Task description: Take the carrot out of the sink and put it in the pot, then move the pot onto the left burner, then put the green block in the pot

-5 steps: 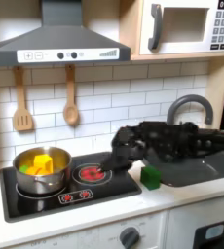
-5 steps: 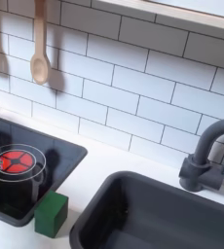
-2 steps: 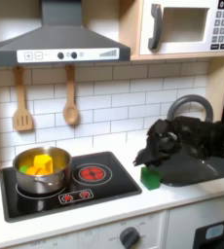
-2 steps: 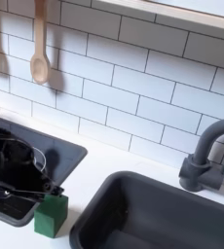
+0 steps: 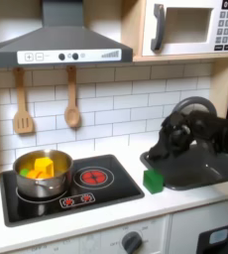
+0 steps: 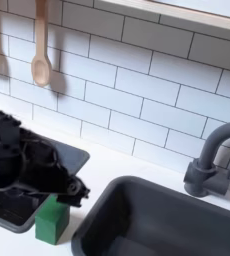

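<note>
A black arm hangs over a toy kitchen's white worktop (image 5: 47,230), its gripper (image 5: 156,155) poised just above the green block (image 5: 153,181) in the first exterior view. The block sits on the worktop between the black stovetop (image 5: 116,190) and the sink (image 5: 200,171), touching neither the jaws nor the pot. In the second exterior view the gripper (image 6: 75,189) shows as a dark blurred mass over the stovetop's near corner, with the block (image 6: 51,222) just below and in front of it. Whether the jaws are parted or closed cannot be told from either view; nothing is seen held between them.

The pot (image 5: 42,174) stands on the burner at the first exterior view's left. Inside it lie an orange piece, seemingly the carrot (image 5: 37,175), and a yellow block (image 5: 45,164), pressed close together; the picture is too soft to separate them cleanly. The other burner (image 5: 92,178), rings glowing red, lies bare beside the pot.

The sink's basin (image 6: 157,225) spreads wide in the second exterior view, with the arched faucet (image 6: 209,160) at its back edge. Two wooden utensils (image 5: 24,121) hang on the white tiled wall above the stove, under a grey hood (image 5: 58,45); a microwave (image 5: 190,27) is at the first exterior view's upper right.
</note>
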{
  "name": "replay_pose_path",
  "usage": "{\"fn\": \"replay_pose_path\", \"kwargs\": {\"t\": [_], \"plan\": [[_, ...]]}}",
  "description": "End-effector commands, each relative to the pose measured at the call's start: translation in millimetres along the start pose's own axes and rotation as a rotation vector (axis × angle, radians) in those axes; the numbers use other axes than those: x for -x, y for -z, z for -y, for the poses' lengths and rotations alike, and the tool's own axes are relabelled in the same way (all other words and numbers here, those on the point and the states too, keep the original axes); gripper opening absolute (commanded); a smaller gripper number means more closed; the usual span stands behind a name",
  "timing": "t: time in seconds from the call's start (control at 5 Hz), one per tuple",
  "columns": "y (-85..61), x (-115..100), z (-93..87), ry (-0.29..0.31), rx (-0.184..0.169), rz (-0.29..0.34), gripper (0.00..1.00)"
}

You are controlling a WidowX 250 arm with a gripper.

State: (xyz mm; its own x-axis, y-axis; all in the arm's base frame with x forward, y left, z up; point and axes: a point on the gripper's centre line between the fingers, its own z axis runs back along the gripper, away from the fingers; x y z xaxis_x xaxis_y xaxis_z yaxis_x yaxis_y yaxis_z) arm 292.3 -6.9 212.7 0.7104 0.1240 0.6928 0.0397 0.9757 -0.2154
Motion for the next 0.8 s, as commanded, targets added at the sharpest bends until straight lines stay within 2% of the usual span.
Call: {"fn": "replay_pose_path", "kwargs": {"t": [0.0, 0.2, 0.4, 0.6], "plan": [[16.1, -21, -0.4, -0.045, -0.068, -0.046, 1.0], [29.0, -18, -6.7, -0.032, -0.106, -0.11, 1.0], [34.8, -14, -4.0, -0.022, -0.109, -0.193, 1.0], [39.3, -10, -2.4, -0.01, -0.09, -0.242, 1.0]]}}
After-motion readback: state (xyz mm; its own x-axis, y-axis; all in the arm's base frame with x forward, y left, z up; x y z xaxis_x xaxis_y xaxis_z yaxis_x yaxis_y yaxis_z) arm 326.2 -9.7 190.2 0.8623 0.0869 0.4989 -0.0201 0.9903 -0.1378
